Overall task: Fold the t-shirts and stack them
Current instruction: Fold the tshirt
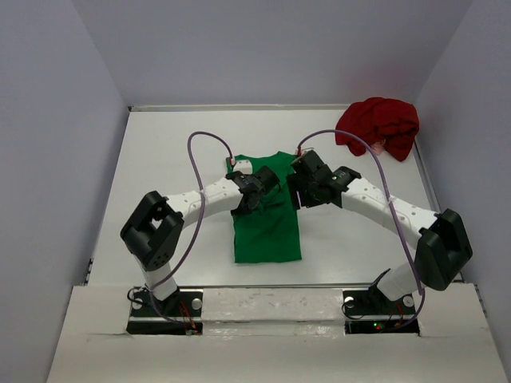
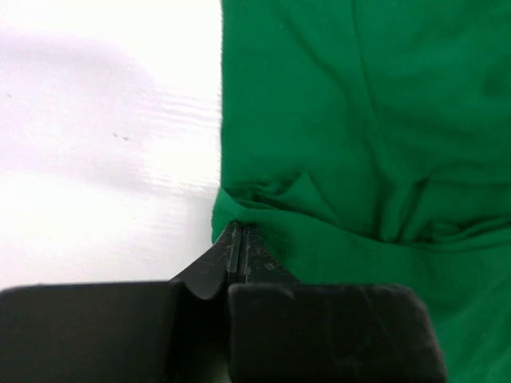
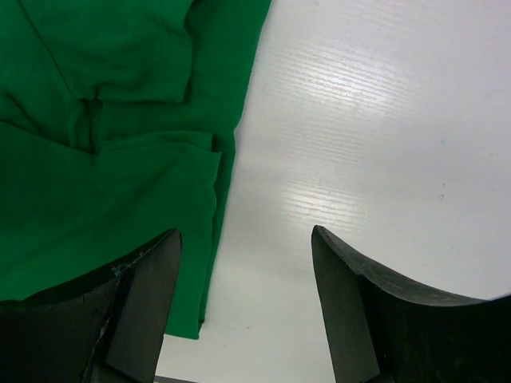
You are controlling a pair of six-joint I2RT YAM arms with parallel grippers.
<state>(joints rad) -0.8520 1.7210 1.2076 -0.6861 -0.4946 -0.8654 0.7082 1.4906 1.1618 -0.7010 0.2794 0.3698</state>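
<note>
While the left gripper is pinched shut on the bright green t-shirt's 9 o'clock edge, bunching the cloth, that shirt lies narrow and lengthwise mid-way across the table. At its 3 o'clock edge the right gripper hovers, fingers wide apart, holding nothing. Folding the green shirt looks to be the step in hand; next, the right must clamp its edge. The dark red t-shirt sits crumpled at 1 o'clock.
</note>
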